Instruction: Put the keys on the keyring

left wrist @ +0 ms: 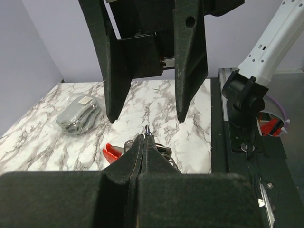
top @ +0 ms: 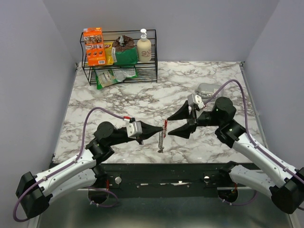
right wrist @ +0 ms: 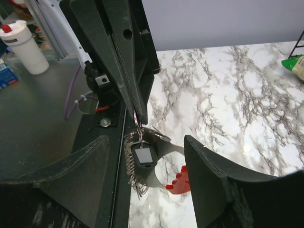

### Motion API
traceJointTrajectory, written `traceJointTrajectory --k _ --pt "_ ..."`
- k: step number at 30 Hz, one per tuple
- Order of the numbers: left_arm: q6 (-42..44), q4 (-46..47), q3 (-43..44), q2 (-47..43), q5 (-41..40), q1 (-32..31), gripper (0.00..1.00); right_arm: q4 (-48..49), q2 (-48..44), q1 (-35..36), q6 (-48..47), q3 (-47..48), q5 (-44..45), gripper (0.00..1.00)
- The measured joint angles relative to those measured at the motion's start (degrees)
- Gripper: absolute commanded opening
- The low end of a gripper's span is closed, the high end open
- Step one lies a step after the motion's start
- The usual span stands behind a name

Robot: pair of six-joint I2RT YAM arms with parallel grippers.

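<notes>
The keyring hangs upright above the table's near middle, with a red curved side and a gray ridged side. My left gripper is shut on the small wire loop at its top. A tiny black stubby key dangles under that loop, against the keyring. My right gripper faces it from the right, open, its fingers standing either side of the keyring without touching it. In the left wrist view the loop, the keyring's red tip and part of its gray ridged side show past my shut left gripper.
A black wire rack with packets and a bottle stands at the back left. A grey pouch lies behind the right arm. The black front rail runs in front of the hanging keyring.
</notes>
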Motion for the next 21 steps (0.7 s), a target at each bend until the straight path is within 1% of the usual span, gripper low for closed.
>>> traceJointTrajectory --k 2,6,11,13,14,16,19,20,21 --pt "-0.13 0.00 0.02 0.35 0.22 0.00 0.00 2.38 1.18 0.00 2.19 0.00 -0.90 0.62" --pt "-0.20 -0.02 0.07 0.90 0.33 0.00 0.00 7.39 3.69 0.00 6.16 0.00 -3.08 0.53" --pt "-0.22 0.00 0.11 0.92 0.33 0.00 0.00 10.23 5.62 0.00 8.83 -0.02 -4.81 0.49" --pt "-0.22 0.00 0.11 0.92 0.33 0.00 0.00 10.73 6.08 0.00 9.16 -0.02 -5.46 0.45" --pt "-0.22 0.00 0.11 0.92 0.33 0.00 0.00 10.93 6.36 0.00 9.33 -0.02 -5.79 0.42" --pt "-0.22 0.00 0.11 0.92 0.33 0.00 0.00 11.10 6.97 0.00 9.64 -0.02 -6.21 0.39" --pt "-0.22 0.00 0.11 0.92 0.33 0.00 0.00 11.30 7.65 0.00 9.86 -0.09 -6.73 0.29" --pt "-0.20 0.00 0.11 0.92 0.33 0.00 0.00 11.30 7.85 0.02 9.81 -0.09 -6.91 0.19" --pt "-0.20 0.00 0.11 0.92 0.31 0.00 0.00 11.28 8.02 0.07 9.75 -0.09 -6.99 0.15"
